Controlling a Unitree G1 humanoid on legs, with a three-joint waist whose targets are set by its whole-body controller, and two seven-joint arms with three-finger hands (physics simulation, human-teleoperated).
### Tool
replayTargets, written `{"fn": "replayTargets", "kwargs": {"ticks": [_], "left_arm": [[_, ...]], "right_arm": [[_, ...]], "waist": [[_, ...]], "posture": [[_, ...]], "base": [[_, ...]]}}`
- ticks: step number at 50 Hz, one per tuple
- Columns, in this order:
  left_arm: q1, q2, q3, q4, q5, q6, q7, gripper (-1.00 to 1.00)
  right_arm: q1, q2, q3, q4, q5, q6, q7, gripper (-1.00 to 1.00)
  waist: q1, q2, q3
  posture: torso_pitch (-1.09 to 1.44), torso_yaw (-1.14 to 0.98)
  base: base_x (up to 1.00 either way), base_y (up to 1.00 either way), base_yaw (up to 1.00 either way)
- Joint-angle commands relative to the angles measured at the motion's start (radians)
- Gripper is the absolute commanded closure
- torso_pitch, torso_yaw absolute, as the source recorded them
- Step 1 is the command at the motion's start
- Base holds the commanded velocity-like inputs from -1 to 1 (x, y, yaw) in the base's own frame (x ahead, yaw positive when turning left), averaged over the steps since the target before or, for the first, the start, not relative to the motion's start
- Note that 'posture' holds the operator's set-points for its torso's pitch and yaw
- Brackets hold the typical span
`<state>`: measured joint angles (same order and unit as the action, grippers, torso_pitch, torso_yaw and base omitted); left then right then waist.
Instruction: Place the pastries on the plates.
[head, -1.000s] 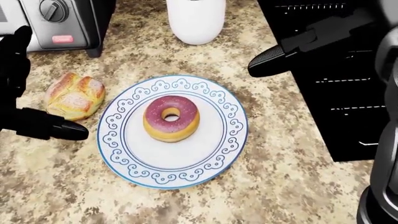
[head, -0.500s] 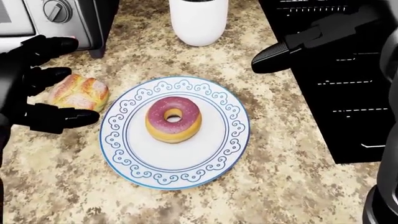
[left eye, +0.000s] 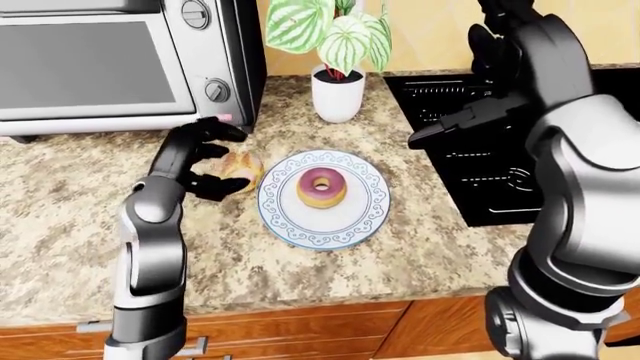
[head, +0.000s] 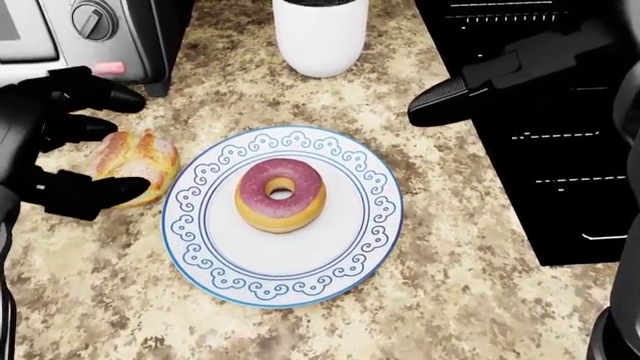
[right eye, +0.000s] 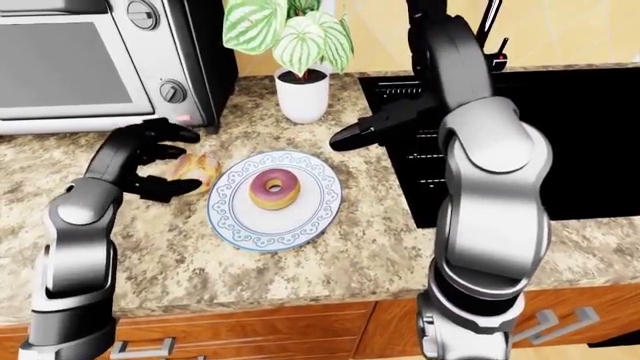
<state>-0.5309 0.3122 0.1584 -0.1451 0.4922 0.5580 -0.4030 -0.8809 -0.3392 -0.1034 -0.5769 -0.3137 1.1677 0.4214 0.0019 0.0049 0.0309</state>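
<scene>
The left hand (head: 55, 146) stands spread around the bread roll (head: 135, 163), which lies on the counter (head: 470, 300) just left of the plate (head: 215, 262), toward the toaster oven (left eye: 110, 64) at its far edge. The donut (head: 280, 193) already sits on the plate. An off-centre squeeze could push the roll aside. Whether the right hand (left eye: 500, 34) is spread or closed cannot be told.

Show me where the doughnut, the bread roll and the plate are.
doughnut (head: 281, 196), head view, pink icing beside the hole.
bread roll (head: 143, 159), head view, crust between the left hand's fingers.
plate (head: 330, 266), head view, patterned rim.
</scene>
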Motion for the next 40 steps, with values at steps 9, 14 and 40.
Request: {"fn": "replayTargets", "kwargs": {"ticks": [9, 14, 40], "left_arm": [[-0.011, 0.007, -0.013, 0.007, 0.064, -0.051, -0.018, 0.4], [-0.021, 0.006, -0.013, 0.012, 0.088, -0.06, -0.031, 0.51], [-0.049, 0.051, 0.054, -0.215, 0.087, 0.086, -0.061, 1.0]], "right_arm": [[-0.042, -0.014, -0.011, -0.012, -0.002, -0.025, -0.008, -1.0], [-0.055, -0.023, -0.01, -0.021, -0.001, -0.008, -0.003, -1.0], [-0.04, -0.019, -0.045, -0.037, 0.059, -0.026, -0.105, -1.0]], "waist": [[-0.001, -0.001, -0.023], [0.0, 0.0, -0.022], [-0.001, -0.004, -0.012]], "posture": [[0.0, 0.0], [0.0, 0.0], [0.0, 0.0]], "base": [[0.0, 0.0, 0.0], [0.0, 0.0, 0.0], [0.0, 0.0, 0.0]]}}
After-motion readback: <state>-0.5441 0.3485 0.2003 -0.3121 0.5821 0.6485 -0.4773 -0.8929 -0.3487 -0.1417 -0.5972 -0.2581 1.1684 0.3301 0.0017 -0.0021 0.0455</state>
